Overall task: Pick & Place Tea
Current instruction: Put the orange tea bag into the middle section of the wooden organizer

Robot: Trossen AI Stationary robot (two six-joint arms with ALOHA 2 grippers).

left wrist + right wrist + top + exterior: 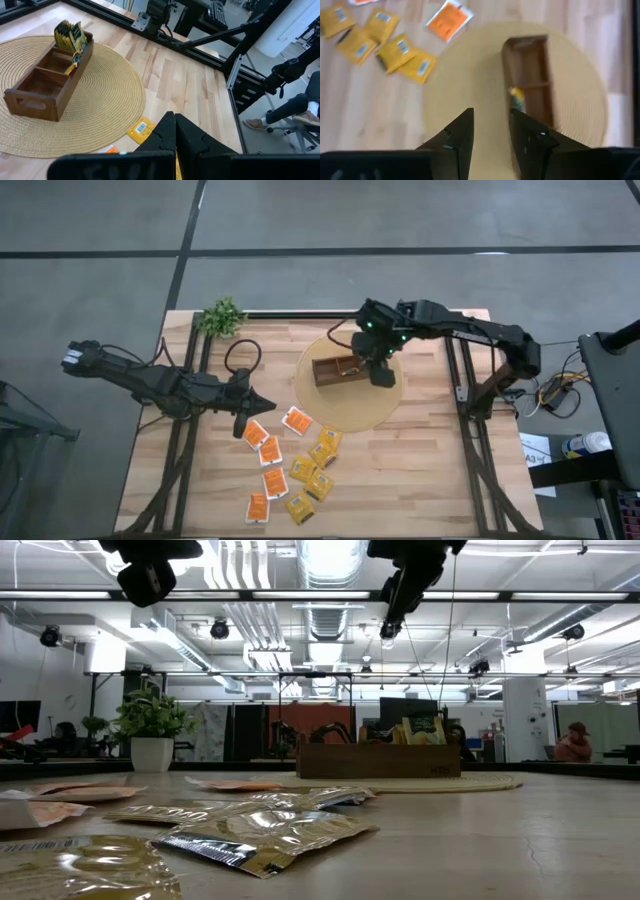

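Several orange-and-white tea sachets and yellow ones lie flat on the wooden table, near of the round woven mat. The brown wooden box rests on that mat, and a few yellow and green sachets stand in its right end compartment. My left gripper hovers shut above the orange sachets, left of the mat, with nothing showing between its fingers. My right gripper hangs open and empty over the box's right end.
A small potted plant stands at the table's far left corner. Black frame rails run along both table sides. The table's near right part holds bare wood. Seated people show in the room beyond.
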